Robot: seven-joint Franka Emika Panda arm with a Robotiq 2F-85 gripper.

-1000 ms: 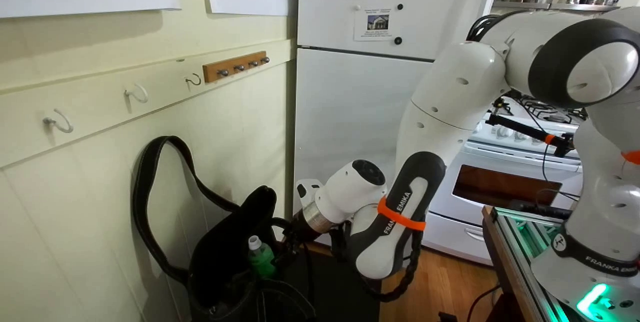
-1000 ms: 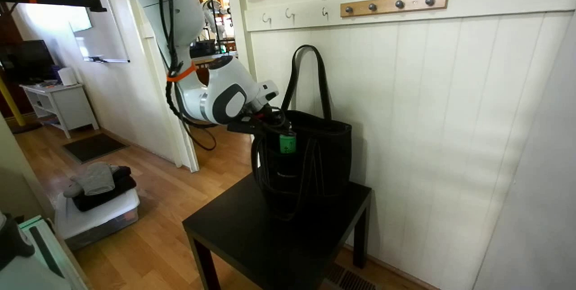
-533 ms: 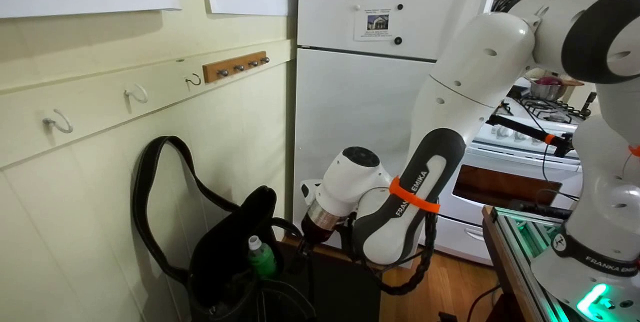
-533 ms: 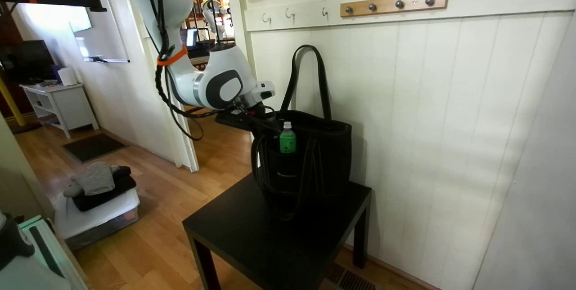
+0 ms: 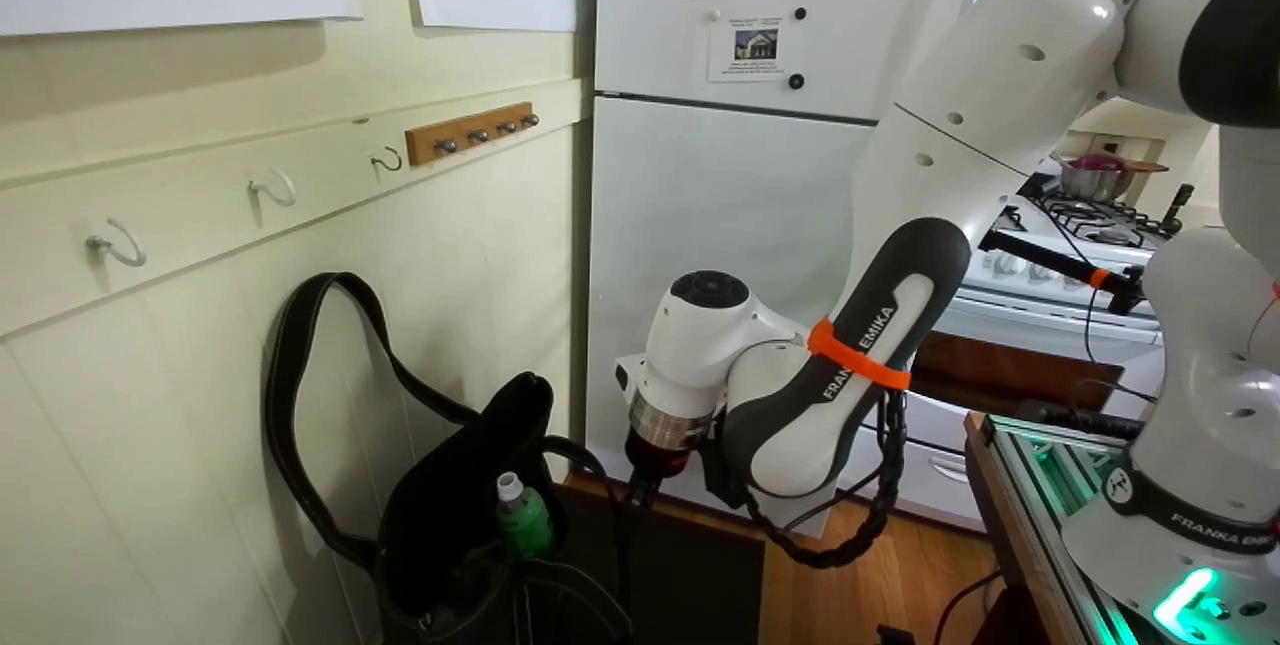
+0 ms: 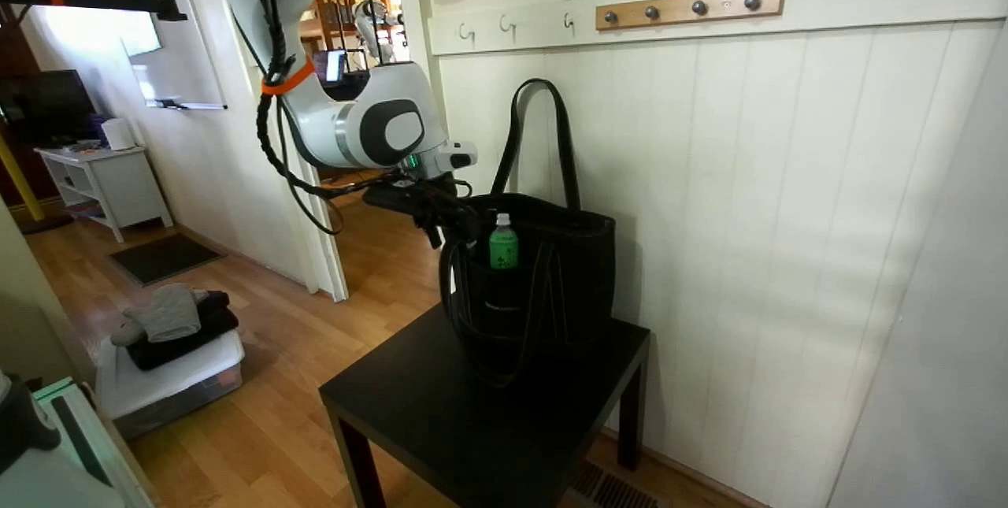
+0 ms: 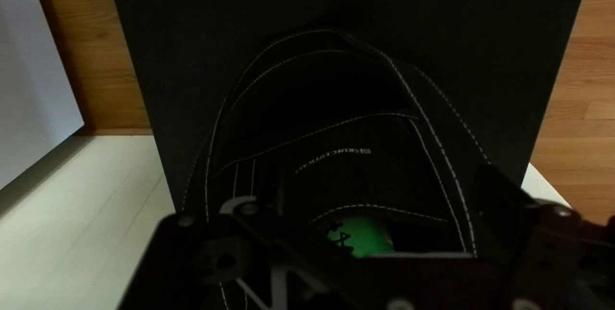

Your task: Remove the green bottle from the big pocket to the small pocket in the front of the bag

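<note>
The bottle (image 6: 503, 250) is showing smooth plastic. The bag (image 6: 579, 283) is looking like matt cloth. The wood floor (image 6: 276, 335) is shining softly.

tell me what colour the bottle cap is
The cap is white, showing best in an exterior view.

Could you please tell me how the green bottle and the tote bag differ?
Colour: the green bottle has a white cap, while the tote bag is black with pale stitching.
Size: the bottle is much smaller than the bag.
Place: the bottle sits in the bag's front pocket, its lower part hidden, while the bag stands on the black table.
Shared: the gripper holds neither.
</note>
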